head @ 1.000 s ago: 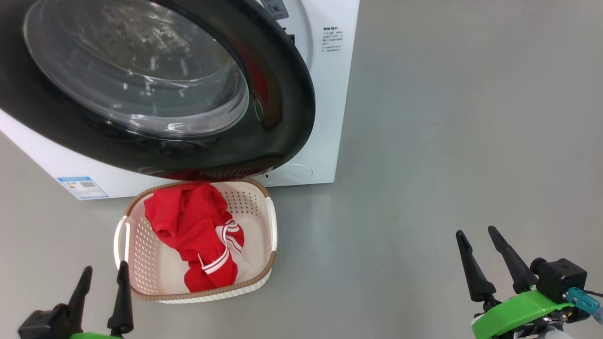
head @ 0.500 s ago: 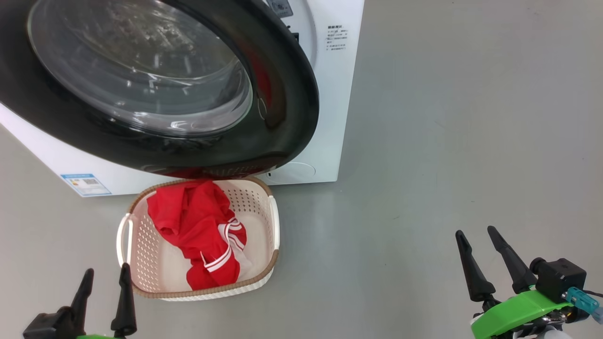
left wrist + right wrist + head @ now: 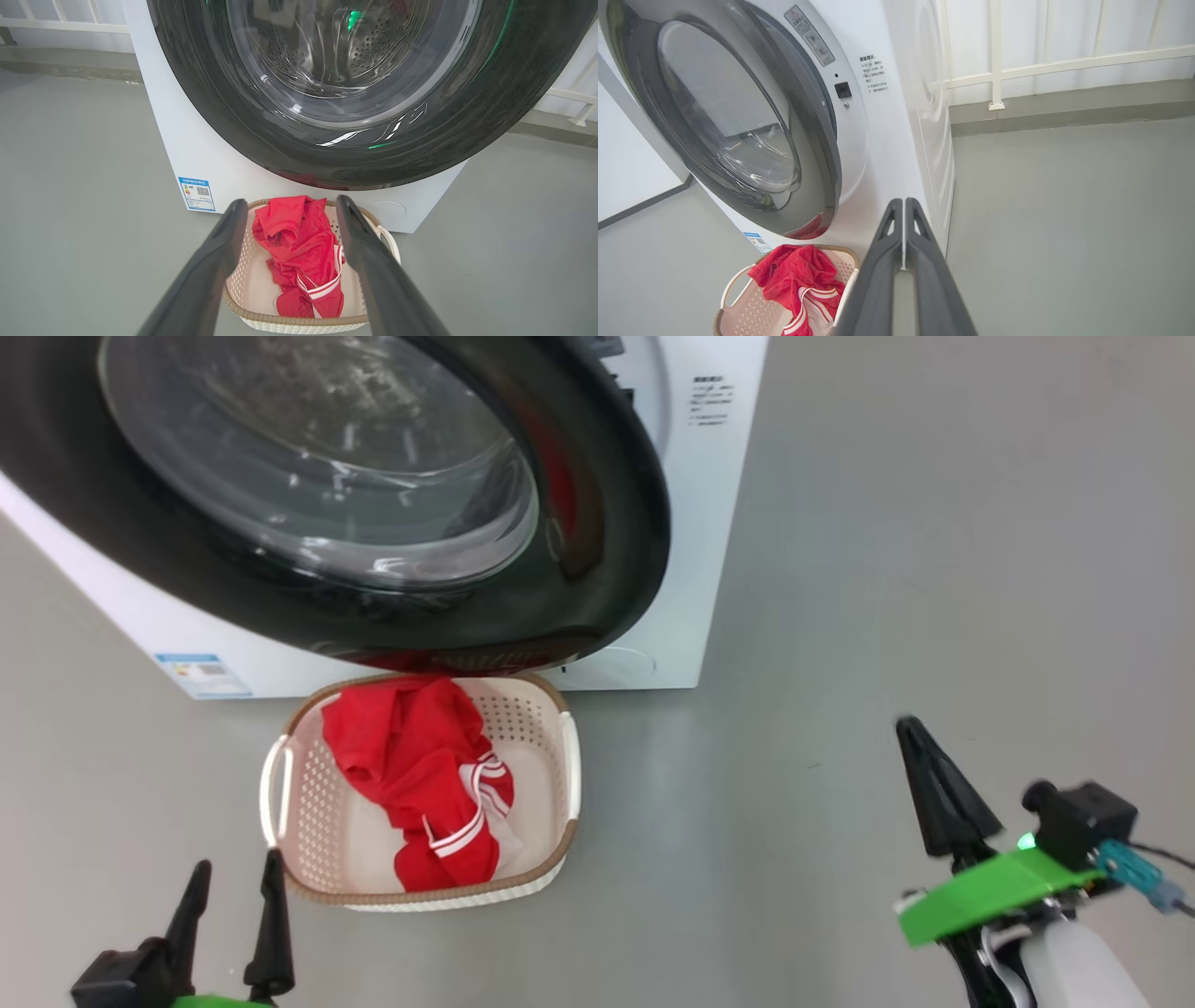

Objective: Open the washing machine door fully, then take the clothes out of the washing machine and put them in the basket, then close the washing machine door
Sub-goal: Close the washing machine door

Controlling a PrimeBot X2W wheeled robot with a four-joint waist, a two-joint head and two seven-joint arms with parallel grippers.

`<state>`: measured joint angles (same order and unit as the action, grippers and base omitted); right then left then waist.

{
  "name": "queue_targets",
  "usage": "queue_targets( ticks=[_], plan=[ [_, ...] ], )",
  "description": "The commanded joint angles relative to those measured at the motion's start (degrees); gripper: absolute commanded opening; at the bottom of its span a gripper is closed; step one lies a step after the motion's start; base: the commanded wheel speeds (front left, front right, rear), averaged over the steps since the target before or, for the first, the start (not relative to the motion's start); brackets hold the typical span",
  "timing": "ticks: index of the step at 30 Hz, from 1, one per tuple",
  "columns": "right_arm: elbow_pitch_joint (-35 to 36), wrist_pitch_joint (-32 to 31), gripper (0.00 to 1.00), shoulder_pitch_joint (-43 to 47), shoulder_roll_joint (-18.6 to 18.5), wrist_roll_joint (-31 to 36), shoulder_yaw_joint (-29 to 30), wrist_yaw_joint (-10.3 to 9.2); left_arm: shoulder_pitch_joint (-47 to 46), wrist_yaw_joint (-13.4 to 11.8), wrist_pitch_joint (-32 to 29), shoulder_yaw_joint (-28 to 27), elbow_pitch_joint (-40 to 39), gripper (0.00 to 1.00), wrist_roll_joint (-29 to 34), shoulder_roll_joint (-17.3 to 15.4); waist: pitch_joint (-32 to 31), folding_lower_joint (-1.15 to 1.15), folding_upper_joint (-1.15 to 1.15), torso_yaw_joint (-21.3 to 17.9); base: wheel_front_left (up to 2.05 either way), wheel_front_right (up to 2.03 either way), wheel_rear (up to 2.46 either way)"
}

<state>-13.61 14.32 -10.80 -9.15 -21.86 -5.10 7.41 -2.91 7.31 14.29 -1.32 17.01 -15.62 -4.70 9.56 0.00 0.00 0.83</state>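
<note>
The right pincer (image 3: pixel 907 728) is now squeezing shut, empty; the clothes (image 3: pixel 411 765) are lying in the basket (image 3: pixel 570 784) to its left.

1. The washing machine door (image 3: pixel 597 569) runs off the top and left edges of the head view, so its full ring cannot be seen.
2. It covers the drum mouth of the washing machine (image 3: pixel 719 523), but the inside shows through the glass. A red patch (image 3: pixel 558 485) on the ring's right side could be reflection or fabric.
3. The far rim of the basket (image 3: pixel 571 765) shows just below the door's lower edge.
4. The clothes (image 3: pixel 420 775) cover much of the basket's floor.
5. The print on the blue label (image 3: pixel 203 675) and the printed lines (image 3: pixel 709 401) is too small to read.
6. The right gripper (image 3: pixel 906 726) is blurred, and the left gripper (image 3: pixel 236 863) is cut off at its base.
</note>
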Motion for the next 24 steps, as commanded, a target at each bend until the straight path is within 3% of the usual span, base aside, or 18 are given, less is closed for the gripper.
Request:
queue_targets(
  ticks=[1,11,19,24],
  plan=[
    [1.52,0.68,0.00,-1.90,-0.03,-0.34,-1.72,0.08,-1.53,0.18,0.71,-1.56,-1.54,1.00,0.32,-0.68,0.50,0.00,0.00,0.83,0.00,0.00,0.00],
    [-0.30,0.68,0.00,-11.22,0.81,-1.31,-8.60,0.08,-3.61,0.18,0.71,0.05,-2.12,1.00,-0.18,0.14,3.09,0.00,0.00,5.17,0.00,0.00,0.00],
    [-7.57,0.68,0.00,-19.70,0.21,-2.90,-13.76,0.08,-5.67,0.18,0.71,2.10,-2.10,1.00,-0.67,0.75,6.54,0.00,0.00,8.28,0.00,0.00,0.00],
    [-11.94,0.68,0.00,-24.93,-0.01,-4.46,-13.36,0.08,-8.01,0.18,0.71,3.80,-2.11,1.00,-0.98,0.98,9.26,0.00,0.00,10.60,0.00,0.00,0.00]
  ],
)
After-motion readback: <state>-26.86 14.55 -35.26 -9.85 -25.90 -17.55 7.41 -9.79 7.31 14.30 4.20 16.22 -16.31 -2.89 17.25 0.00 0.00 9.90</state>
